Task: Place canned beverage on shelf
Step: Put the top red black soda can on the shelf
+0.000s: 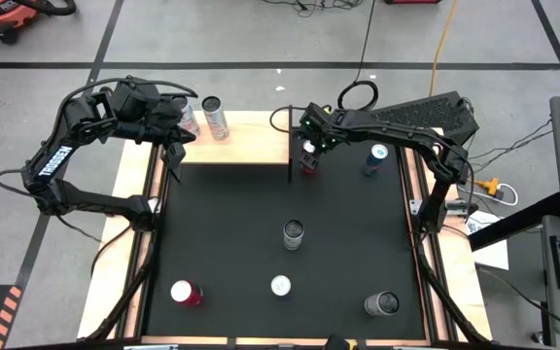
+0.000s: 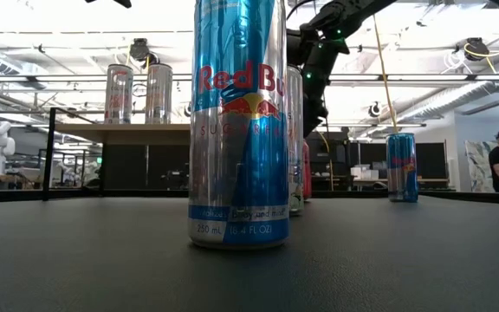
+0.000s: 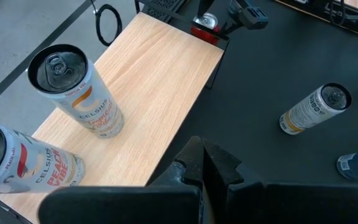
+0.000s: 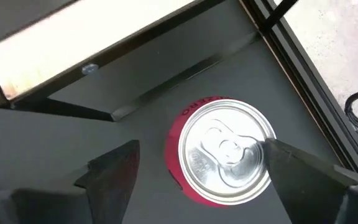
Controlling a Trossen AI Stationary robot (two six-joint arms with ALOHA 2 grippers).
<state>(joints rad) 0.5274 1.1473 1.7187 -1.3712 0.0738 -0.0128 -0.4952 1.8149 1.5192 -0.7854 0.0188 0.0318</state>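
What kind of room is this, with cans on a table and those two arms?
Probably a robotics lab or workshop: a concrete floor with tape lines, loose cables, and a bare ceiling with strip lights behind the black table.

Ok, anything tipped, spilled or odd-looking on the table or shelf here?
Nothing stands out. Two Celsius cans stand upright on the shelf, and the cans on the mat are upright, with no spill visible.

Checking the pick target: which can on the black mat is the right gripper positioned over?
The red can standing beside the shelf's end. The right gripper hangs above it, fingers open on either side of its top; the other mat cans stand apart.
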